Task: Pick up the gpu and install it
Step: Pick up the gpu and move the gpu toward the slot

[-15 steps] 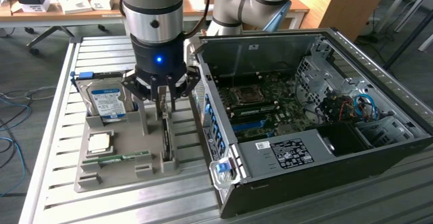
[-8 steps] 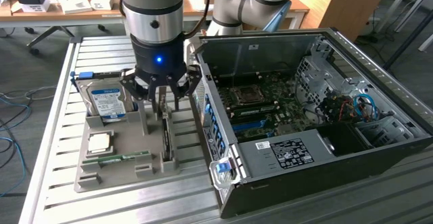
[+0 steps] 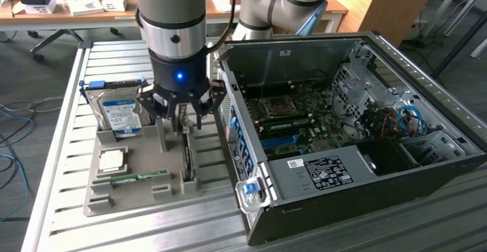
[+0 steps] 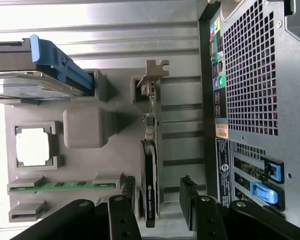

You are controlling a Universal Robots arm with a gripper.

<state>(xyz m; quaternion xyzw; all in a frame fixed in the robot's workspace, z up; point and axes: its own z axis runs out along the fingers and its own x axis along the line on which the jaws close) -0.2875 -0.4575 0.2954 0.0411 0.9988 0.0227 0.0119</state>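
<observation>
gripper [image 3: 181, 122] hangs right over the gpu [image 3: 186, 156], fingers [image 4: 121, 212] spread wide on either side of the card, not pinching it. the gpu stands on edge in its slot in the grey holder tray [image 3: 145, 194] (silver bracket at one end), just beside the open pc case [image 3: 350, 149]. a hard drive [image 3: 118, 114] stands upright in the same tray.

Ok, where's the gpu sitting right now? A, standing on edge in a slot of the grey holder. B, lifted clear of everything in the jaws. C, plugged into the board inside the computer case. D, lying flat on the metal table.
A: the gpu stands on edge in a slot of the grey holder, outside the computer case, with the gripper over it, jaws open to either side.
</observation>
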